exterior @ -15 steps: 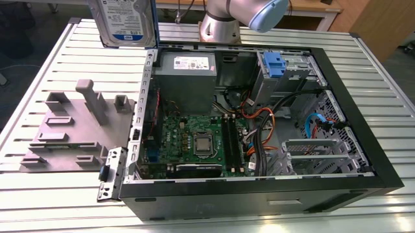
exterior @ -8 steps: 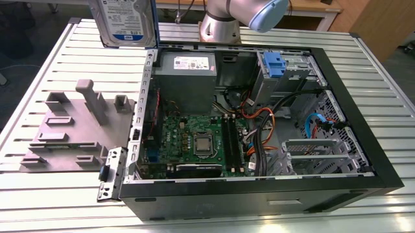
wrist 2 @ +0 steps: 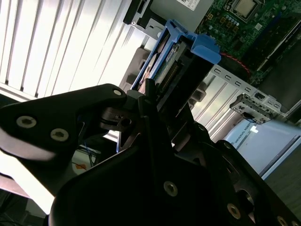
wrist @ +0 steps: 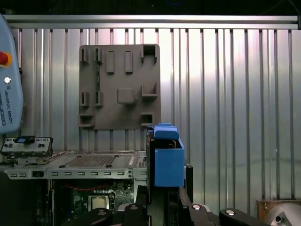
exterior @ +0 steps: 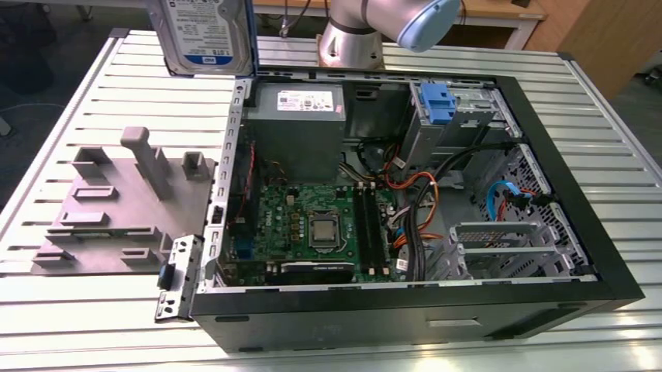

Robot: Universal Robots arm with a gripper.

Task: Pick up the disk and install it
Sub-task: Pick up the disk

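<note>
The disk (exterior: 201, 35), a silver-grey drive with a white-and-blue label, hangs upright in the air above the table's far side, just beyond the far left corner of the open computer case (exterior: 567, 167) in the exterior view. Its blue side rails (wrist 2: 206, 47) show in both wrist views, with the connector edge (wrist 2: 175, 70) between them. My gripper (wrist 2: 160, 101) is shut on the disk, black fingers on either side of it. In the first wrist view the blue rail (wrist: 168, 160) stands up out of the gripper (wrist: 164, 188), over the case's edge (wrist: 94, 162).
Inside the case lie a grey power-supply box (exterior: 294, 128), a motherboard (exterior: 310, 229), loose cables and a bare blue bracket (exterior: 435, 105) in the far bay. A grey fixture plate (exterior: 104, 209) with upright pegs lies on the slatted table (exterior: 83, 93). The arm's base (exterior: 349, 43) stands behind the case.
</note>
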